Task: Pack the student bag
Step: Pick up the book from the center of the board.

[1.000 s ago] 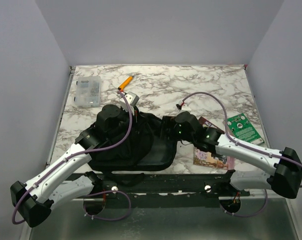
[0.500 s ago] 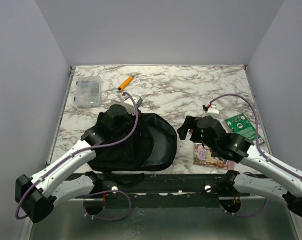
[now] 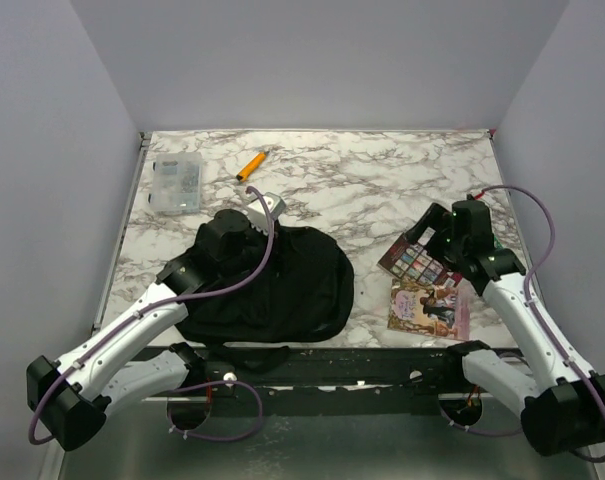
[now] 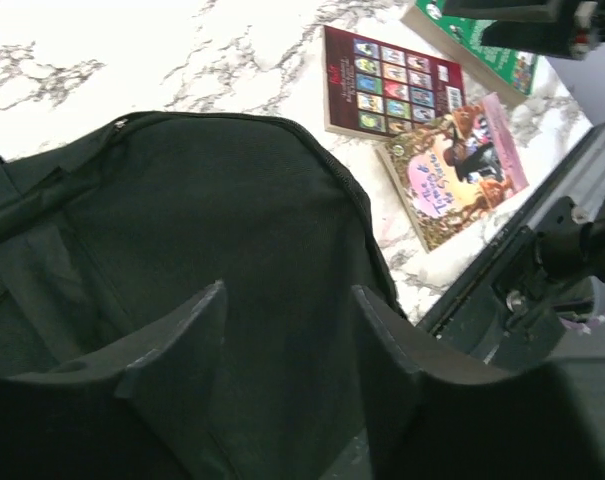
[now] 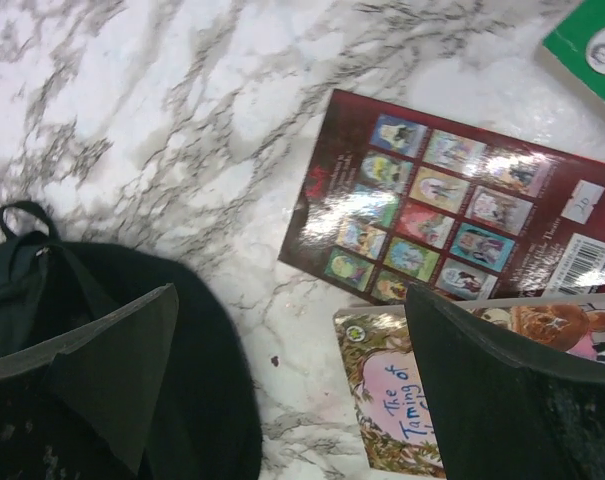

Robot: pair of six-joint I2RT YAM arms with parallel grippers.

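Just right of student bag (image 3: 292, 282), red book (image 5: 452, 225) by pink book (image 5: 382, 410), left end effector (image 4: 287, 300), right end effector (image 5: 290, 298) both parted

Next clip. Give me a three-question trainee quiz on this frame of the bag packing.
1. True or false: the dark red paperback book lies inside the black fabric backpack.
2. What sits between the fingers of the right tool? A nothing; B a book; C a strap.
3. Which container lies beside the orange pen?
Key: 1 false, it lies on the marble table; 2 A; 3 the clear plastic box.
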